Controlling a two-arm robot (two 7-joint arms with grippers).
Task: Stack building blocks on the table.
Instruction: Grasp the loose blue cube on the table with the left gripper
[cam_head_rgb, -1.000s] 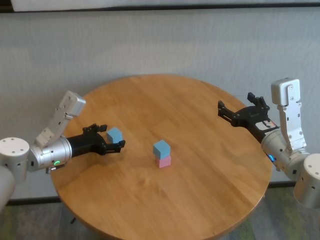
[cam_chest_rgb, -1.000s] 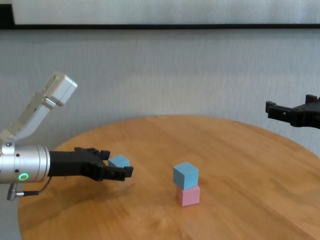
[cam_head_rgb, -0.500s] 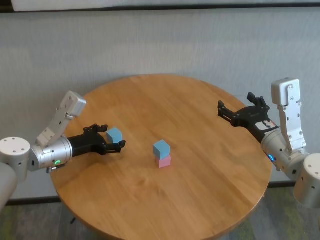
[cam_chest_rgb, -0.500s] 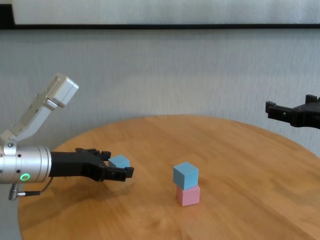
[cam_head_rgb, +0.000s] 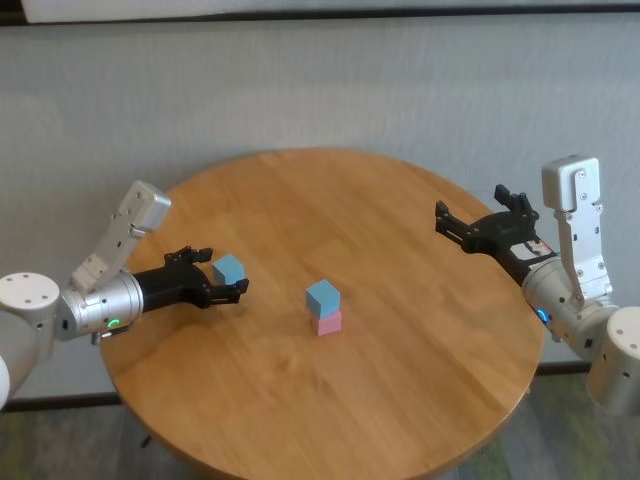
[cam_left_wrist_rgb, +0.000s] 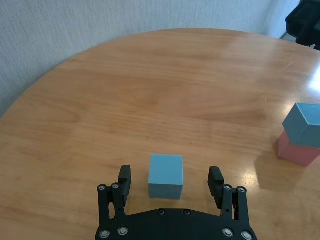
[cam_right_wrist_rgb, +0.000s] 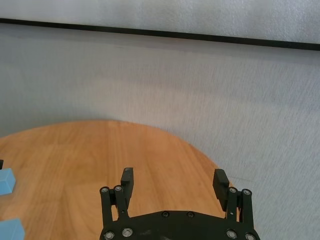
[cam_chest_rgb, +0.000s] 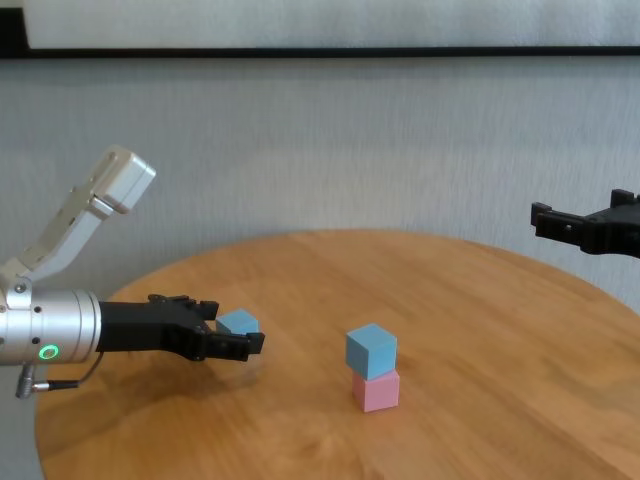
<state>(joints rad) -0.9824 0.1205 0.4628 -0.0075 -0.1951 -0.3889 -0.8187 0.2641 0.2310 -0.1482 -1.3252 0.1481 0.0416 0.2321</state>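
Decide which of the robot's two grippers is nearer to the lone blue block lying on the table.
Left. The left gripper has its open fingers on either side of the lone blue block, not touching. The right gripper hovers open by the table's far right edge.

A light blue block (cam_head_rgb: 322, 297) sits on the pink block (cam_head_rgb: 326, 322) mid-table (cam_head_rgb: 400, 360); another blue block (cam_head_rgb: 229, 269) lies apparently flat, well left.
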